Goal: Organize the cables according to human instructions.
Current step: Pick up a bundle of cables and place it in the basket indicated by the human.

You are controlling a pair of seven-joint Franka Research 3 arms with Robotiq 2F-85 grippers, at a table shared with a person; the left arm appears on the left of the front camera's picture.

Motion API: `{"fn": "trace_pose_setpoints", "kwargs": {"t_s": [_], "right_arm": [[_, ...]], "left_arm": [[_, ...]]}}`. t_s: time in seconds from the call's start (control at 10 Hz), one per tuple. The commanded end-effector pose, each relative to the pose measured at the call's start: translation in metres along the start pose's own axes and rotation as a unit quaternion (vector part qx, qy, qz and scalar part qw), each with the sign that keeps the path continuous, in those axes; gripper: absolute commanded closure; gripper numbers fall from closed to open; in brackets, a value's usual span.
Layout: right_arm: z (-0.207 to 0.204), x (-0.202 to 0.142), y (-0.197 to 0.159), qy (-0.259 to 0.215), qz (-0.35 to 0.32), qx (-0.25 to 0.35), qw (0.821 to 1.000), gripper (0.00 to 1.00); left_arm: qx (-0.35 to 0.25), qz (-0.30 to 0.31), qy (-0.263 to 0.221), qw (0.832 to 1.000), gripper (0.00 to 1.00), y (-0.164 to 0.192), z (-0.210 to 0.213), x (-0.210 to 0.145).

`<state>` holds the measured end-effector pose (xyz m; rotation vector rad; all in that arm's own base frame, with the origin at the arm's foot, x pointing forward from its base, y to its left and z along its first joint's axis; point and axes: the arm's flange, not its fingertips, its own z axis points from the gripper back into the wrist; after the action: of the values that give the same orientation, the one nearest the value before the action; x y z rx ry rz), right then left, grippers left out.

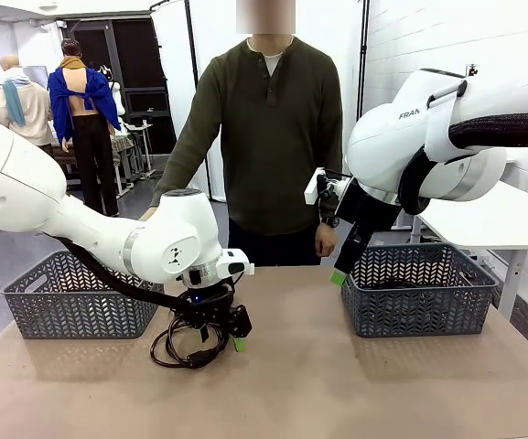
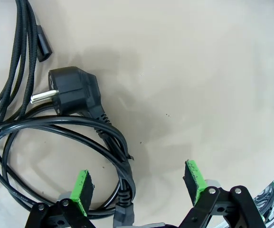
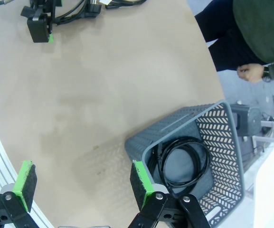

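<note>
In a white-walled workroom, the left gripper hangs open over a coiled thin black cable on the beige tabletop. Left wrist view: the cable's black plug rests on that tabletop. Right wrist view: the right gripper, fingers spread, hovers beside a grey lattice basket on the tabletop, holding another black coil.

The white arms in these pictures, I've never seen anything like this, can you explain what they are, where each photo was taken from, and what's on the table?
They are two robot arms, each ending in a two-finger gripper with green pads. The front view looks across the brown table at a person standing opposite. The other two pictures come from cameras on the wrists, looking along the fingers. On the table stand a left basket and a right basket, both grey. The left gripper hangs open over coiled black cables on the table, one with a plug. The right gripper is open beside the right basket, where another cable lies coiled. Nothing is held.
</note>
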<state>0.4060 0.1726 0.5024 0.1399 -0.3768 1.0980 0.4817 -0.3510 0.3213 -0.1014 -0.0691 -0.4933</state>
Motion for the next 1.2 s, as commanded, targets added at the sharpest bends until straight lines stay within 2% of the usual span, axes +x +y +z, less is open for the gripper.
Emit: {"fn": "trace_pose_setpoints", "kwargs": {"t_s": [0.0,0.5,0.6,1.0,1.1], "right_arm": [[-0.001,-0.001,0.0,0.0,-0.001,-0.005,1.0,0.0],[-0.001,-0.001,0.0,0.0,-0.001,-0.005,1.0,0.0],[-0.001,-0.001,0.0,0.0,-0.001,-0.005,1.0,0.0],[-0.001,-0.001,0.0,0.0,-0.001,-0.005,1.0,0.0],[-0.001,-0.001,0.0,0.0,-0.001,-0.005,1.0,0.0]], "left_arm": [[0.024,0.008,0.007,1.0,0.0,-0.005,-0.004,0.008],[0.031,0.012,0.014,0.999,0.0,-0.005,-0.011,0.012],[0.037,0.005,0.016,0.999,0.1,-0.005,-0.012,0.015],[0.04,0.011,0.021,0.999,0.87,-0.004,-0.01,0.02],[0.042,0.011,0.022,0.999,1.0,-0.004,-0.01,0.02]]}}
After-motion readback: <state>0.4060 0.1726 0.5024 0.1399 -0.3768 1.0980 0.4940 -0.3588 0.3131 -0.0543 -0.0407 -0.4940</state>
